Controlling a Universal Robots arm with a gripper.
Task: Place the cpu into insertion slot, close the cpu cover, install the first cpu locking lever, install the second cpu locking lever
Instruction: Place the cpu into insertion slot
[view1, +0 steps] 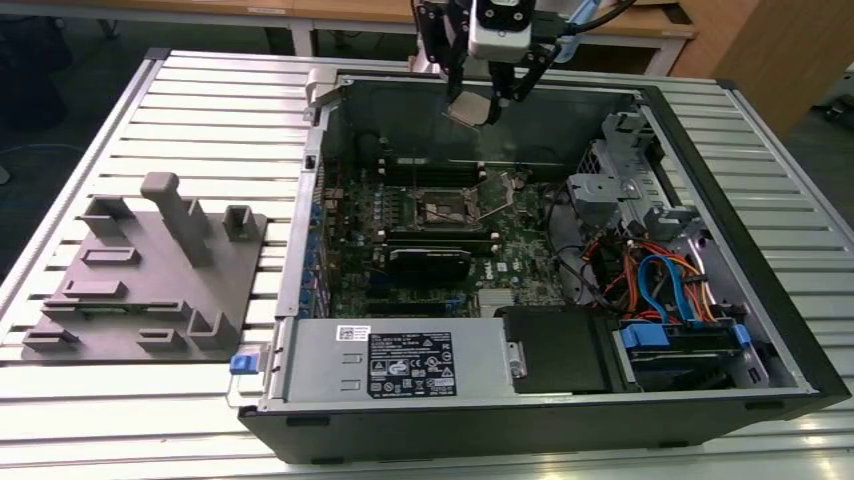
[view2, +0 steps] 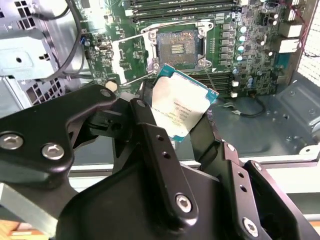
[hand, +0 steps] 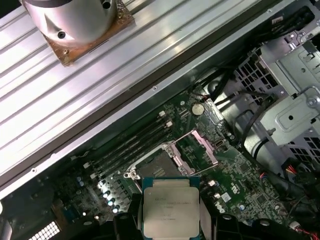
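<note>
Inventory, as I count it:

- Gripper (view1: 482, 98): one, mine.
- Fingers (view2: 150, 132) on it: two.
- Cpu (view2: 182, 107): one.
- Insertion slot (view2: 180, 47): one.
- Cpu cover (view2: 120, 60): one.
- Coin cell battery (hand: 198, 108) on the green board: one.
- Computer case (view1: 534, 432): one.
- Power supply (view1: 400, 362), near side of the case: one.
- Grey fixture block (view1: 134, 290), on the exterior view's left: one.
- Slatted table (view1: 107, 430): one.
- Long memory slots beyond the socket: several; I cannot settle the number.

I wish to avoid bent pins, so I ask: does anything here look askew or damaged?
No damage shows. The cpu, gripped by the gripper above the case, is tilted and turned, not square to the insertion slot. The cpu cover stands open beside it.
</note>
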